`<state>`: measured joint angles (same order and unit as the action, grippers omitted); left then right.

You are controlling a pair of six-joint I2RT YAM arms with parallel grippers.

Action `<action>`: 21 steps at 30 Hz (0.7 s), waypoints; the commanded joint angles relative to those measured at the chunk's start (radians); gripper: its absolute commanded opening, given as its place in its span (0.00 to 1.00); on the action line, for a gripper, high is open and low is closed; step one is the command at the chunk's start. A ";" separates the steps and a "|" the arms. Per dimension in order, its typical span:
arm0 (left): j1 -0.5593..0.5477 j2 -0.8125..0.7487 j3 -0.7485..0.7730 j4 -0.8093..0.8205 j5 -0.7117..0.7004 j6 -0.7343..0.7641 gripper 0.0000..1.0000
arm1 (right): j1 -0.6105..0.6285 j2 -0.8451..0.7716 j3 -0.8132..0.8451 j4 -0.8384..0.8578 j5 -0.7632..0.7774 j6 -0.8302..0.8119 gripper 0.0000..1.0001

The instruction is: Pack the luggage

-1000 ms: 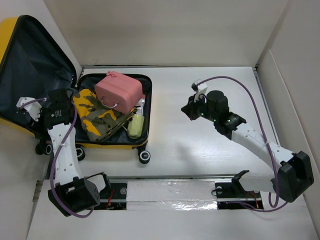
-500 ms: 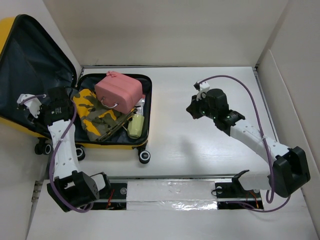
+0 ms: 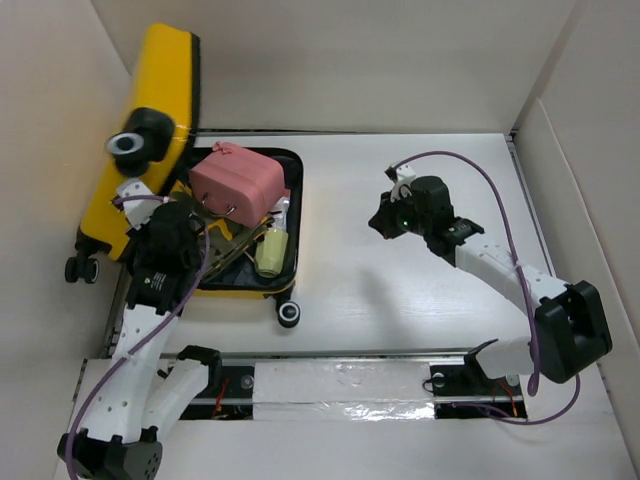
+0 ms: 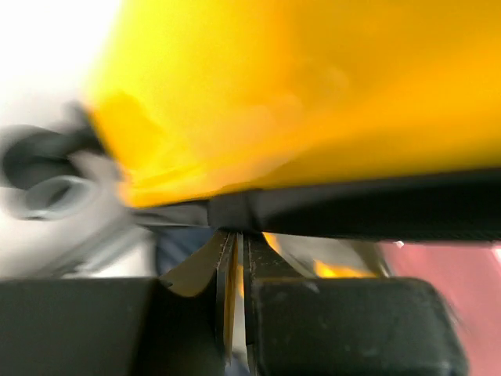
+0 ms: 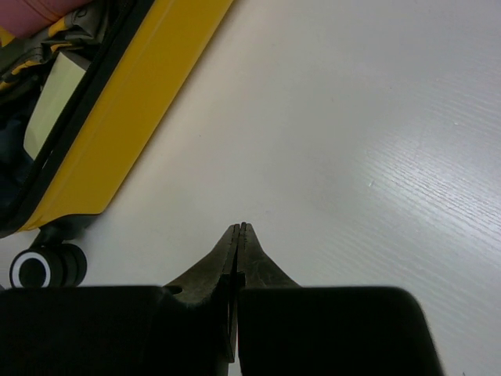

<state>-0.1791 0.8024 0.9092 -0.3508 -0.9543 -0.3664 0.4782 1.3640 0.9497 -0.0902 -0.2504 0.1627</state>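
Two shells form the luggage (image 3: 240, 292): its stiff, slick lid (image 3: 165, 80) stands raised at upper left. With fingers together, the left gripper (image 4: 237, 235) noses the black trim (image 4: 376, 207); pushing there probably beats pinching. The right gripper (image 5: 239, 229), also pressed together, holds nothing.

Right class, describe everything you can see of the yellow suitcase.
The yellow suitcase is a glossy hard shell with black zipper trim and black wheels. Its base lies open on the table, holding a pink case and other items; its lid stands steeply up, the shut left gripper at its trim.
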 commanded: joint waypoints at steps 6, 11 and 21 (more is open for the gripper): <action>-0.049 -0.103 -0.090 0.035 0.685 0.023 0.09 | -0.006 -0.016 0.034 0.072 -0.024 0.028 0.02; -0.059 -0.400 -0.095 0.004 0.839 0.060 0.25 | -0.006 -0.054 0.031 0.069 0.002 0.029 0.04; -0.059 -0.048 0.160 -0.020 0.365 -0.129 0.32 | -0.004 -0.077 -0.011 0.079 0.008 0.017 0.02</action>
<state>-0.2344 0.5621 1.0271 -0.3618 -0.3737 -0.4259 0.4702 1.3190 0.9489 -0.0589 -0.2535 0.1875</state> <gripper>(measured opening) 0.311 0.030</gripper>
